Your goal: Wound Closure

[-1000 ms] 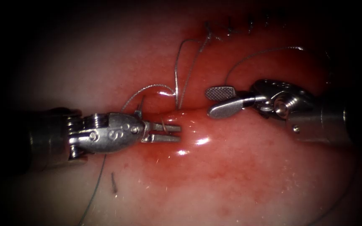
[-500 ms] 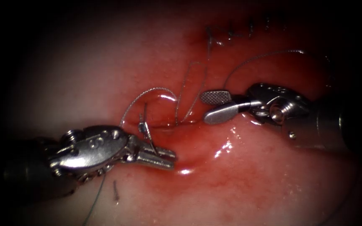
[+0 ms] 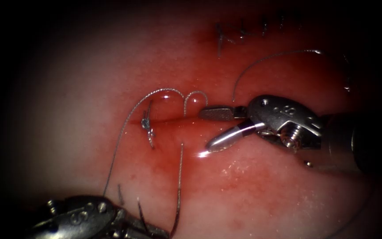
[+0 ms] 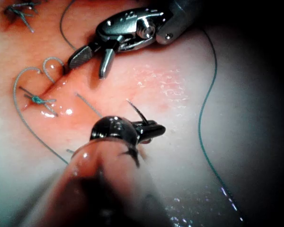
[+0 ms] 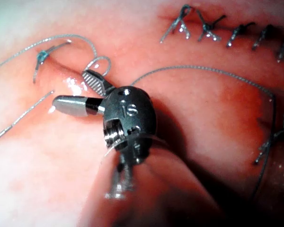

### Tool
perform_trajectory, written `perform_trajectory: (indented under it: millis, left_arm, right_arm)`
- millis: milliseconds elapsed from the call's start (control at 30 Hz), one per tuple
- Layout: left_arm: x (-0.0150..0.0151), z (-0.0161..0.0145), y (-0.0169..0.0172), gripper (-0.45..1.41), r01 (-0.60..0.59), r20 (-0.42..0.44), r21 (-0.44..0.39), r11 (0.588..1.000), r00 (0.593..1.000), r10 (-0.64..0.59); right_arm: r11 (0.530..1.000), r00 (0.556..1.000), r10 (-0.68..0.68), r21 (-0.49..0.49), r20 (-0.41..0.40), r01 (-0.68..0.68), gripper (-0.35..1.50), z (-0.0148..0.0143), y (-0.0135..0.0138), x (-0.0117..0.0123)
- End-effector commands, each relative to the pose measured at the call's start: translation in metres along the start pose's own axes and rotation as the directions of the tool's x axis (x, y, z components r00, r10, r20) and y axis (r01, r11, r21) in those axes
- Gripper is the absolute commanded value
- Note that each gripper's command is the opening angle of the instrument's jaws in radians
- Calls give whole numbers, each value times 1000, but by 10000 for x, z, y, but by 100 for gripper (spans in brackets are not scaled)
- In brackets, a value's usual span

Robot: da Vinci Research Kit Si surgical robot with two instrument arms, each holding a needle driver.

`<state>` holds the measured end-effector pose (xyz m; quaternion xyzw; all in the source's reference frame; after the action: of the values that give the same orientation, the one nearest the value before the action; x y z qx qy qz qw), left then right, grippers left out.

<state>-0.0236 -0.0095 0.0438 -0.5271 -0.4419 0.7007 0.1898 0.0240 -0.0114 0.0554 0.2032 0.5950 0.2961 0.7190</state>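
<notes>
My left tool (image 3: 153, 230) sits low at the near edge, shut on the curved needle (image 3: 174, 223) near mid-curve. The needle (image 4: 136, 109) is out of the tissue, tip pointing up. Thread (image 3: 180, 177) runs taut from the needle's tail up into the tissue just below the cut (image 3: 173, 119). Two small thread loops (image 3: 194, 93) arch above the cut. A knotted stitch (image 3: 146, 123) with short tails crosses the cut's left end. My right tool (image 3: 205, 129) hovers at the cut's right end, open and holding nothing; its upper jaw lies by the smaller loop (image 5: 100, 60).
Several finished stitches (image 3: 240, 31) close the cut further up and to the right. A long thread (image 3: 270, 56) curves over the right tool. Another strand (image 3: 118, 141) trails from the loops to the left tool. Red fluid wets the tissue (image 3: 253, 190).
My left tool has drawn the needle down and away from the cut, pulling thread through; the tall loops above the cut have shrunk. The right tool's jaws have spread wider and dipped toward the cut.
</notes>
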Motion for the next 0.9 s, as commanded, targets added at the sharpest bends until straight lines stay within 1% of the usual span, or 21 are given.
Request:
perform_trajectory:
  millis: [33, 133, 233, 400, 500, 667, 767, 833, 900]
  left_arm:
    - [1, 5, 0, -45, 4, -5, 10, 1000, 1000, -3]
    - [16, 0, 12, -45, -54, -12, 48, 997, 998, 54]
    - [30, -7, 27, -45, -90, -16, 74, 993, 996, 91]
    - [49, -14, 50, -45, -139, -15, 112, 984, 990, 142]
    - [57, -16, 64, -45, -160, -10, 123, 979, 987, 162]
    - [65, -12, 82, -45, -180, -8, 133, 975, 983, 183]
    - [67, -9, 90, -45, -187, -6, 139, 972, 982, 190]
    - [69, -8, 94, -45, -191, -5, 140, 972, 981, 194]
    - [70, -9, 96, -45, -195, -4, 140, 971, 980, 197]
  right_arm:
    - [998, 999, -53, 18, -1, 53, 111, 8, -7, -2]
    - [993, 993, -117, 34, 3, 117, 103, 13, -18, 0]
    - [985, 985, -168, 50, 38, 167, 101, 23, -28, -1]
    - [979, 980, -194, 74, 50, 190, 98, 40, -35, -6]
    - [976, 976, -208, 86, 62, 202, 94, 46, -37, -16]
    - [972, 968, -230, 78, 99, 223, 93, 57, -30, -34]
    - [970, 959, -244, 52, 142, 239, 88, 59, -22, -44]
    - [968, 950, -252, 40, 186, 249, 83, 57, -18, -51]
    - [966, 946, -258, 39, 199, 255, 74, 55, -15, -56]
